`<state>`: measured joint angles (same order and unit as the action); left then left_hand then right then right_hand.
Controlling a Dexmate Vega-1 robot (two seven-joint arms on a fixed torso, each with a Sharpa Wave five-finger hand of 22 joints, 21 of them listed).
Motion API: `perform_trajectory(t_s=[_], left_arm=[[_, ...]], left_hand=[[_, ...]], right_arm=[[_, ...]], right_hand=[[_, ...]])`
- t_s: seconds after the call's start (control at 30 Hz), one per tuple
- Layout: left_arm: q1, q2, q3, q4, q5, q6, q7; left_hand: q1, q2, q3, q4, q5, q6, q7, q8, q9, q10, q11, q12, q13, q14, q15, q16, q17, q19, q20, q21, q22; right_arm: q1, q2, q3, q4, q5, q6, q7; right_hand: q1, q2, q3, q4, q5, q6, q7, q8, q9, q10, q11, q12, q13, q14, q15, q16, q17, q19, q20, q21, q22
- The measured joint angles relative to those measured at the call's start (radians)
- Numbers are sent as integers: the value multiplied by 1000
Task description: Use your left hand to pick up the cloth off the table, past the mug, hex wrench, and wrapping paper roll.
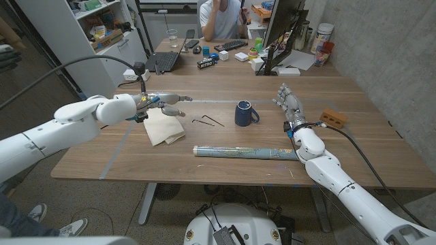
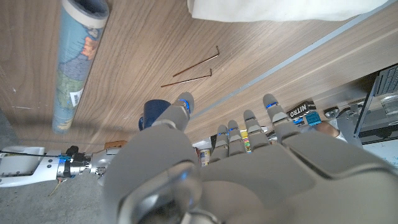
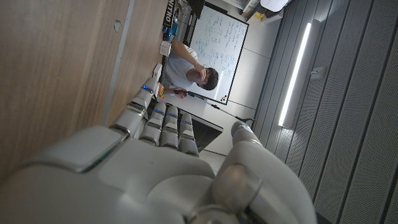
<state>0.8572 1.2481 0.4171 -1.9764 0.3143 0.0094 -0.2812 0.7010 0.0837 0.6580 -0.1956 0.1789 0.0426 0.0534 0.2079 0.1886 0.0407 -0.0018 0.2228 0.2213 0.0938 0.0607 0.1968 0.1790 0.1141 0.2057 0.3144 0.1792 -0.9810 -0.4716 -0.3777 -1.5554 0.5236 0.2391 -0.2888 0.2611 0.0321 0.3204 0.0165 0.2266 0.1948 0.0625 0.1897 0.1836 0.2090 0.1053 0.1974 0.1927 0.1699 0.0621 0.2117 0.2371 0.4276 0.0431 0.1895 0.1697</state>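
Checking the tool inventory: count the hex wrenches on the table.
2. Both hex wrenches lie side by side between the cloth and the mug.

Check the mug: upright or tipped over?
Upside down. The head view shows the mug standing on its rim on the table, base upward, handle out sideways.

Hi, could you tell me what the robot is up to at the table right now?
The robot is going for the cloth with its left hand, which hovers open above the cloth's far edge and holds nothing yet. The cloth lies on the table, with the hex wrenches, the mug and the wrapping paper roll to its right. The right hand waits open at the table's right side, away from all of them.
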Motion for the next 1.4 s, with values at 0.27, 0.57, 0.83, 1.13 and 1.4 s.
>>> perform_trajectory(t_s=[0.27,0.57,0.83,1.13,1.4], left_arm=[[41,54,-31,-37,34,49,-19],[73,90,-44,-69,105,110,-24],[74,92,-31,-70,181,149,-49],[74,84,-19,-66,240,178,-62],[73,71,-12,-56,261,197,-73]], left_hand=[[34,-15,0,0,0,-5,-5,0,0,3,-11,0,4,9,1,0,0,9,-2,-4,0],[72,-45,0,0,0,-11,-19,0,0,5,-24,7,9,20,12,0,0,27,5,-8,0],[104,-67,-4,4,0,-32,-40,0,5,-6,-23,7,14,23,27,0,0,41,9,-8,0],[118,-81,-17,8,0,-32,-39,0,5,-11,-18,7,18,18,33,0,0,52,9,-12,5],[129,-92,-28,11,0,-32,-39,0,5,-17,-12,7,18,14,36,0,0,60,9,-12,5]], right_arm=[[5,6,-5,4,-4,1,-1],[11,11,-8,15,-2,2,9],[15,11,-8,22,1,3,15],[25,8,-8,31,-4,4,20],[34,-7,-8,19,-22,4,17]], right_hand=[[-4,-4,-3,-3,0,0,0,0,0,0,0,0,0,4,-4,0,0,0,0,0,0],[-9,-10,-3,-11,0,0,-7,0,0,6,-6,0,0,14,15,0,-5,18,39,0,0],[-13,-13,-3,-11,0,5,-13,0,0,5,-5,0,0,14,15,0,-5,18,39,0,0],[-13,-13,-7,-15,0,5,-13,0,0,9,-1,0,0,14,14,0,-5,18,39,0,0],[-13,-13,-7,-15,2,11,-18,8,0,18,-3,0,0,20,9,0,-5,18,39,0,0]])
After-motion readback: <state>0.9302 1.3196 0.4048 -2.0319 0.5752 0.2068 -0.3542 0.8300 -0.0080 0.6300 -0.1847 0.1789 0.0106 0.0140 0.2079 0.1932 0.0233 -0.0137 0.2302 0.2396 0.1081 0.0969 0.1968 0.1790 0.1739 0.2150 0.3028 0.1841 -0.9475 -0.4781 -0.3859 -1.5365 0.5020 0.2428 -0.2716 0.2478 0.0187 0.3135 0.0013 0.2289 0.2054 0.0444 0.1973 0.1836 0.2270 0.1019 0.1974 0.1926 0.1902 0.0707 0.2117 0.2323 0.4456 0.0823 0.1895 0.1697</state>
